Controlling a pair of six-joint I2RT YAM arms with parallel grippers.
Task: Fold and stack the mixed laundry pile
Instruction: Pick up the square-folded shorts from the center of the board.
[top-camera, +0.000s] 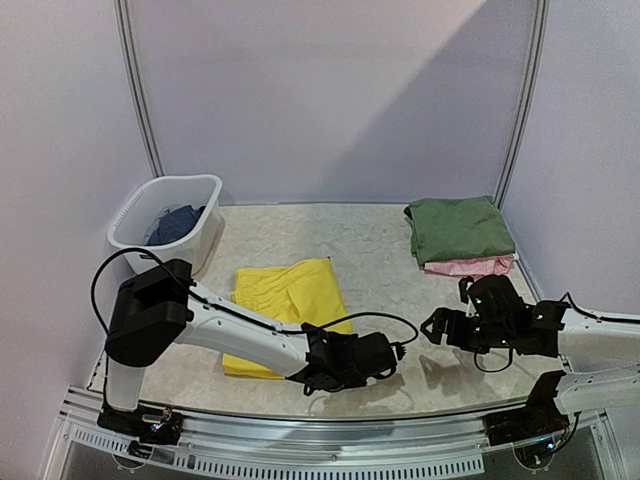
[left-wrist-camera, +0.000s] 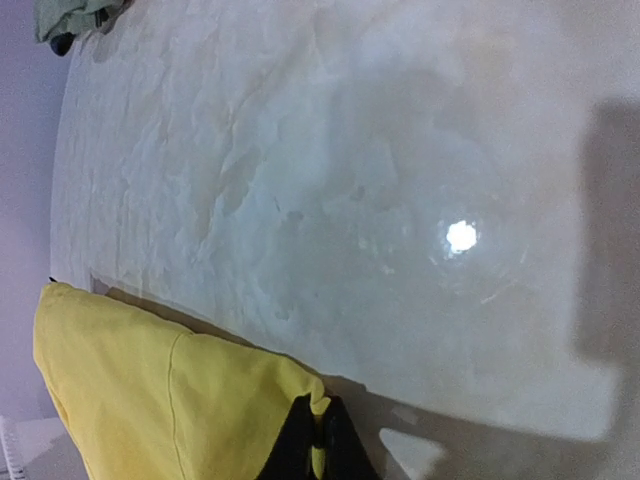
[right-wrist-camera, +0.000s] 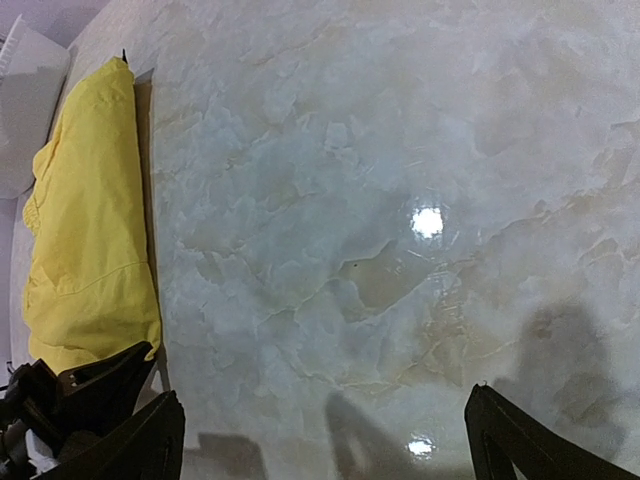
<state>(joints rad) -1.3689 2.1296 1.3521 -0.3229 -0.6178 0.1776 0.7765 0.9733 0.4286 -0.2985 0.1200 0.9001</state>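
Observation:
The bright yellow shorts (top-camera: 285, 300) lie flat in the left-middle of the table. My left gripper (top-camera: 335, 338) is at their near right corner. In the left wrist view its black fingers (left-wrist-camera: 300, 445) are shut on a pinch of the yellow hem (left-wrist-camera: 322, 408), and the rest of the shorts (left-wrist-camera: 150, 390) spreads to the left. My right gripper (top-camera: 435, 325) hovers over bare table to the right, open wide with nothing between its fingers (right-wrist-camera: 150, 430). The shorts (right-wrist-camera: 90, 220) show at the left of its wrist view. A folded olive-green top (top-camera: 460, 228) rests on a pink garment (top-camera: 470, 265) at the back right.
A white slotted basket (top-camera: 205, 240) stands at the back left with a dark blue garment (top-camera: 178, 222) inside. Purple walls close in the table on three sides. The marble tabletop (top-camera: 390, 260) lies between the shorts and the folded stack.

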